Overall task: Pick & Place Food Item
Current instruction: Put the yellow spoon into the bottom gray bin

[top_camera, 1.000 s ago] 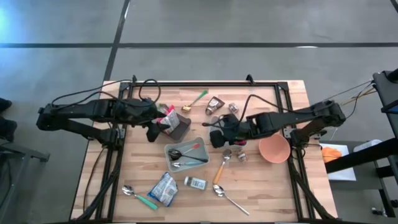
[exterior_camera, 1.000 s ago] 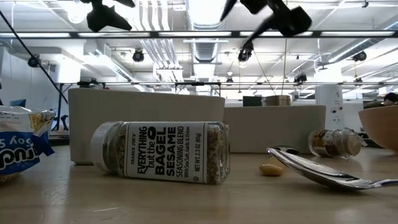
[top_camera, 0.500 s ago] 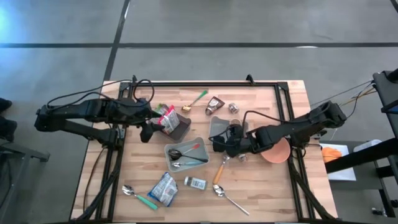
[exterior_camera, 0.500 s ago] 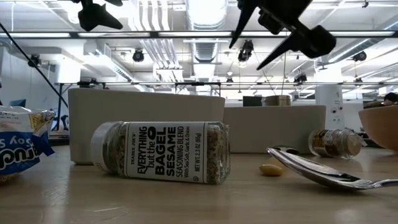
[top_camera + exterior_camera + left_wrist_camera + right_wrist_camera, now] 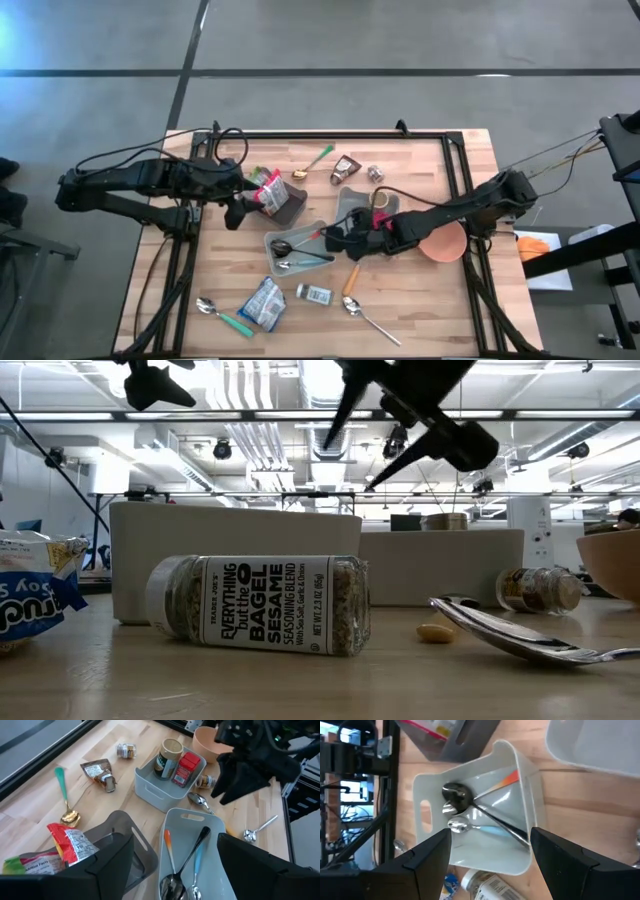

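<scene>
**Now over the cutlery tray, nothing picked yet**

Meanwhile my right arm has swung over the orange bowl's edge, and my right gripper [image 5: 335, 232] now hangs above the cutlery tray [image 5: 269, 246], at the edge nearest the bowl. Its fingers are spread and empty. That tray holds only spoons, so I judge this a pass-over, not an arrival.

My left gripper [image 5: 238, 212] has barely moved. It waits on the tray's far side from the bowl, fingers apart and empty, beside the dark bin [image 5: 290, 211] with the red snack packet [image 5: 268, 189].

No food is lifted. The blue packet [image 5: 262, 303] and the seasoning jar [image 5: 315, 294] lie near the tray's front edge.

My right arm covers much of the white bin [image 5: 350, 195] next to the tray. I cannot tell which food is meant.
</scene>
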Robot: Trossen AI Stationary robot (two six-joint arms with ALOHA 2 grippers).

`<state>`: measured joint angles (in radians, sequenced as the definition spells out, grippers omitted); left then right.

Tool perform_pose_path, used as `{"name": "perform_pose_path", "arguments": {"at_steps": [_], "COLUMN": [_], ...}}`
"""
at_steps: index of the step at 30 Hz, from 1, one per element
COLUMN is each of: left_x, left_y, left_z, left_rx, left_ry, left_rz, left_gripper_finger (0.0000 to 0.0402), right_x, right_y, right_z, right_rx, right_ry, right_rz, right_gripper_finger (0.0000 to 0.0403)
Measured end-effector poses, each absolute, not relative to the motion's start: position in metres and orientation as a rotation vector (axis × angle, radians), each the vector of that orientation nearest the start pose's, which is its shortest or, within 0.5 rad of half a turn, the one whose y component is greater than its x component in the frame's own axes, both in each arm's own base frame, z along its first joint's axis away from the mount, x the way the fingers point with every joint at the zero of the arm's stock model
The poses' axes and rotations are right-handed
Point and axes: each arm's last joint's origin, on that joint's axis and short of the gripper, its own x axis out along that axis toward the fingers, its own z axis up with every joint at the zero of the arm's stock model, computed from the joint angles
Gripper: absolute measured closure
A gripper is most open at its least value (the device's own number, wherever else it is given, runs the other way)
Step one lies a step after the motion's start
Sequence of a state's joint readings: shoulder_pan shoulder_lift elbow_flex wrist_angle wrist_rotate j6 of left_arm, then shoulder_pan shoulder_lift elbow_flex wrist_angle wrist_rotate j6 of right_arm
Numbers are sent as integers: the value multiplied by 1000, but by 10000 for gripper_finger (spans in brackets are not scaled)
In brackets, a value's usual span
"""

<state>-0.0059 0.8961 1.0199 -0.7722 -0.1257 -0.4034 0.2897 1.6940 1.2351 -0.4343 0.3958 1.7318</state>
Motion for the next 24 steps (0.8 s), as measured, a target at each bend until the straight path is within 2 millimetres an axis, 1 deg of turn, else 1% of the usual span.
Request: {"name": "perform_pose_path", "arguments": {"at_steps": [4, 8, 15, 24], "left_x": [167, 166, 165, 165], "left_y": [3, 2, 2, 2], "left_z": [340, 339, 338, 338], "left_rx": [-344, -345, -340, -335], "left_ry": [632, 648, 660, 662], "left_rz": [247, 244, 244, 235], "left_gripper_finger": [109, 109, 109, 109], "right_x": [357, 363, 362, 362], "right_y": [95, 97, 97, 97], "right_z": [232, 230, 228, 228], "right_rx": [1299, 1278, 1261, 1281], "right_ry": [534, 559, 574, 561], "right_rz": [-792, -819, -829, -839], "right_gripper_finger": [134, 134, 134, 134]}}
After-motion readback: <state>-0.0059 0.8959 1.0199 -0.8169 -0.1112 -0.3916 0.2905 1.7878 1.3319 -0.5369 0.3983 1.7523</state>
